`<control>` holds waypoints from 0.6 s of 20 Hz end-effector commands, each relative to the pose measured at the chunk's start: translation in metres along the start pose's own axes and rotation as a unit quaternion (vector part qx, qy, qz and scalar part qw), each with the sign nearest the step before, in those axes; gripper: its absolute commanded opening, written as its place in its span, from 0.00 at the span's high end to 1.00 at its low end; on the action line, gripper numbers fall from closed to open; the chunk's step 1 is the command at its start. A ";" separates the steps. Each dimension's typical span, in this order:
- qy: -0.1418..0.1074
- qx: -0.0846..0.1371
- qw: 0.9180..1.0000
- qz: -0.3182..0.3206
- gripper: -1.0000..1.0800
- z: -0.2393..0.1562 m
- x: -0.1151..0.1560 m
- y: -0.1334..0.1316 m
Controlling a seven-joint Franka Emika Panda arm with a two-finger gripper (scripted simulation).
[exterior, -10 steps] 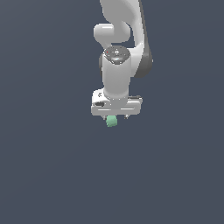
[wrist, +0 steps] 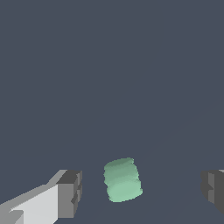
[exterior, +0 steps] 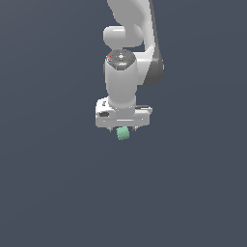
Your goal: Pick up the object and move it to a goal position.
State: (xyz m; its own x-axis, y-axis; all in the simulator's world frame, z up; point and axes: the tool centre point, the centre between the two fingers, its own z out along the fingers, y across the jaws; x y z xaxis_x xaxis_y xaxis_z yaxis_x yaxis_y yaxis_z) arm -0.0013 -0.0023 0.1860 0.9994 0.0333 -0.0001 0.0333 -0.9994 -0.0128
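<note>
The object point(exterior: 123, 133) is a small mint-green block with rounded edges, lying just under the white hand in the exterior view. My gripper point(exterior: 124, 129) hangs straight down over it. In the wrist view the object point(wrist: 123, 180) sits between the two dark fingertips point(wrist: 71, 193), with a clear gap on each side. My gripper point(wrist: 142, 192) is open and touches nothing. The block is nearer to one fingertip than to the other.
A plain dark grey-blue surface point(exterior: 58, 193) fills both views around the block. The white arm point(exterior: 126, 72) rises above the hand in the exterior view. No other objects or markers show.
The hand has moved slightly to the left in the exterior view and the wrist has shifted a little. The block has stayed where it was.
</note>
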 end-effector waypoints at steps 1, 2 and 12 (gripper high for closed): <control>0.000 0.000 1.000 0.001 0.04 -0.001 0.000 0.006; 0.000 0.000 1.000 0.001 0.04 -0.001 0.000 0.006; 0.000 -0.001 1.000 -0.018 0.04 0.015 -0.010 0.005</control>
State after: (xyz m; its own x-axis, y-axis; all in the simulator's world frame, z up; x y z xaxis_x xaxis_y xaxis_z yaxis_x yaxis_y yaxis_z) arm -0.0084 -0.0075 0.1760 0.9983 0.0587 0.0005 0.0587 -0.9982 -0.0107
